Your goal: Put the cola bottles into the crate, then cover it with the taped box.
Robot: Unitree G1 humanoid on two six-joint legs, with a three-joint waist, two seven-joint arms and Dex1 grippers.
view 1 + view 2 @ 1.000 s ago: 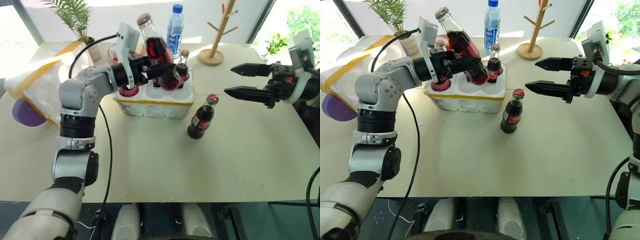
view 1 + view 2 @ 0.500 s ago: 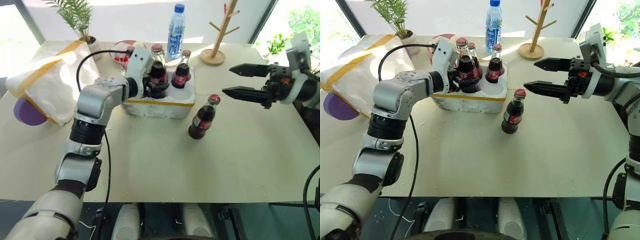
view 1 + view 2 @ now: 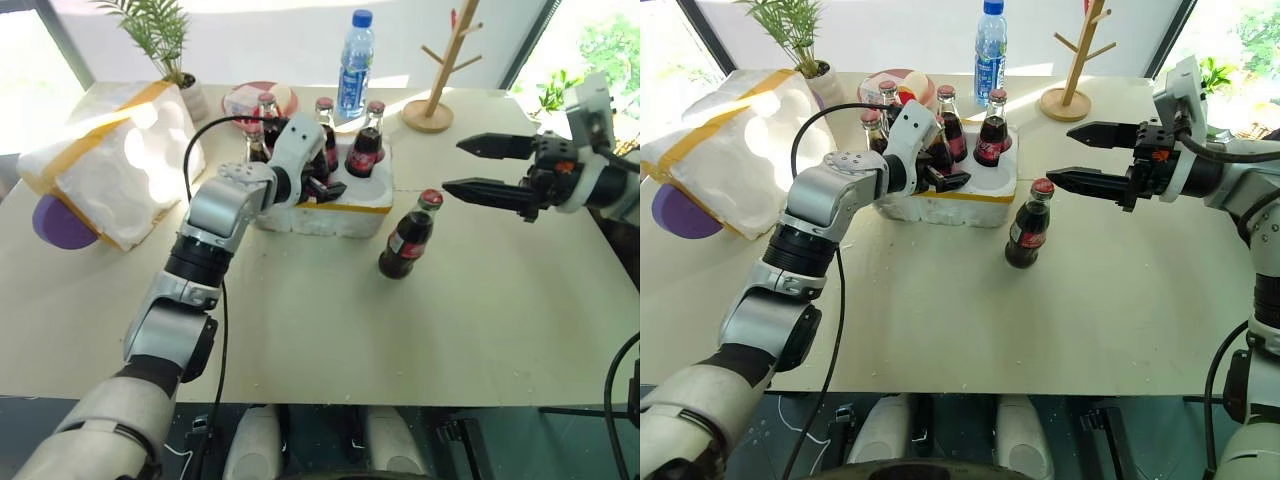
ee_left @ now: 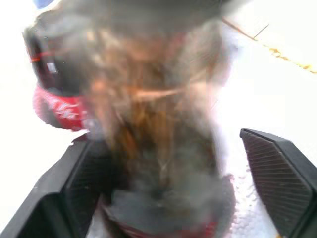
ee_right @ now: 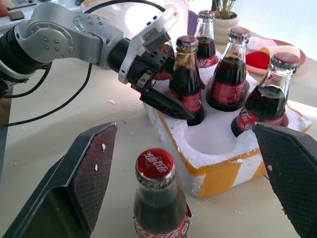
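**Fifth bottle seated, one left on the table**

Nearest, a lone bottle is standing right of the crate. The right gripper is hovering above it, fingers apart. The left gripper is flanking a seated bottle, fingers spread; pulling back carelessly could tip it. The right wrist view exposes an empty hole. Far left, the taped box is waiting.

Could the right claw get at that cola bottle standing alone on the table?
Probably yes: the right claw is open just above the lone cola bottle, with nothing between them.
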